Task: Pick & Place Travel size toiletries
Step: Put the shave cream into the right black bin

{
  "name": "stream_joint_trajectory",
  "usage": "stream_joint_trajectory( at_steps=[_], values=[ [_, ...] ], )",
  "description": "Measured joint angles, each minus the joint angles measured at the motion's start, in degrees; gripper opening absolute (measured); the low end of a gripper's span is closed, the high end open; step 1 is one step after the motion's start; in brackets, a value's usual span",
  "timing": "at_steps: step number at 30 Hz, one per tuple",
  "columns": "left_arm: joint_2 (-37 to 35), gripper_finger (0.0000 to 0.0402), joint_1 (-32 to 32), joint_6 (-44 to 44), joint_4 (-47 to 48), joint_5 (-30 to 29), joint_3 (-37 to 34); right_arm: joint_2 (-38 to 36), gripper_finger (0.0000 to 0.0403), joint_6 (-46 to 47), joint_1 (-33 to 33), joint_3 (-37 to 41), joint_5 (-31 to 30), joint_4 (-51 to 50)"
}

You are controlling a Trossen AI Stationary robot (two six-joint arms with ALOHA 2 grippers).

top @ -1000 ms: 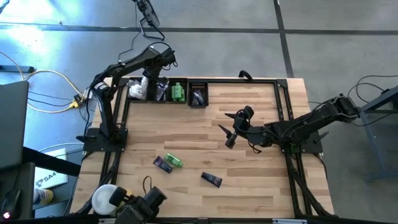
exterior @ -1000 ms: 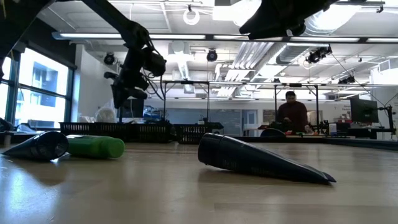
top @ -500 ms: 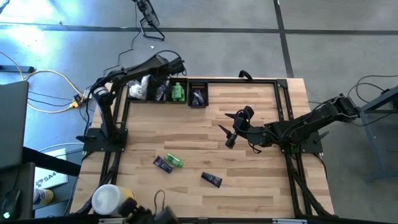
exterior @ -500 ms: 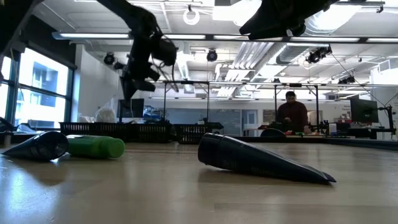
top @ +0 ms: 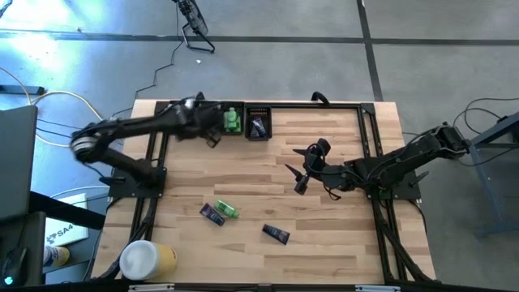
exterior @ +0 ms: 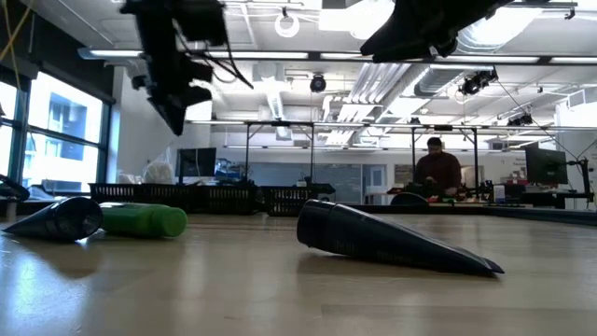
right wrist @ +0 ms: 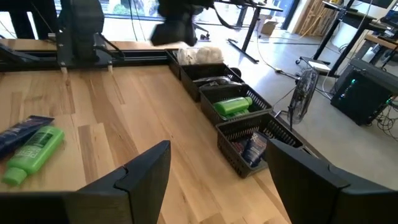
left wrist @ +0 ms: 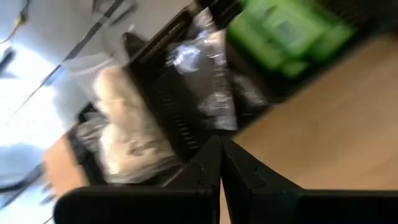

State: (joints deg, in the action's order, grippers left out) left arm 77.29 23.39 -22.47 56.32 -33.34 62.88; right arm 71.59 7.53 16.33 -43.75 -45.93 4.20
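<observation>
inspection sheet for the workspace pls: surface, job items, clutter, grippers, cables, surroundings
Surface: wooden table, black frame rails along its edges.
Job's things: green bottle beside a dark tube, another dark tube loose on the table; more toiletries in the black bins at the far edge.
Clutter: white-and-yellow cylinder at the near left corner.
Grippers: left gripper shut, empty, by the bins; right gripper open, empty, over mid-table.
Cables: yellow and black cables on the floor to the left.
Surroundings: person at a far bench.
</observation>
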Motion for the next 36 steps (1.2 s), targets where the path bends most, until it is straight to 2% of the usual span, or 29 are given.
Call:
stream_joint_trajectory(
  at_steps=[5,11,20,25,32,36],
  values=[
    [-12.6,0.0000,-7.2,-2.4,-9.6,0.5,-10.4,0.0,0.0256,0.1,-0.7,0.0,0.0,-0.2],
    [-24.4,0.0000,-14.7,-2.0,-17.2,0.5,-18.1,0.0,0.0256,1.8,-1.5,0.0,0.2,-0.2],
    [-39.3,0.0000,-25.0,9.2,-36.6,1.7,-30.2,0.0,0.0256,3.9,-1.4,0.0,4.0,0.9],
    [-44.5,0.0000,-30.2,16.2,-46.6,4.9,-36.9,0.0,0.0256,5.9,-1.5,0.0,4.6,1.2],
    [-48.1,0.0000,-35.3,17.5,-47.9,6.0,-41.5,0.0,0.0256,6.2,-1.5,0.0,4.6,1.1],
    [-48.4,0.0000,-37.4,24.3,-52.3,9.2,-43.6,0.0,0.0256,6.2,-1.5,0.0,4.6,1.1]
  ],
)
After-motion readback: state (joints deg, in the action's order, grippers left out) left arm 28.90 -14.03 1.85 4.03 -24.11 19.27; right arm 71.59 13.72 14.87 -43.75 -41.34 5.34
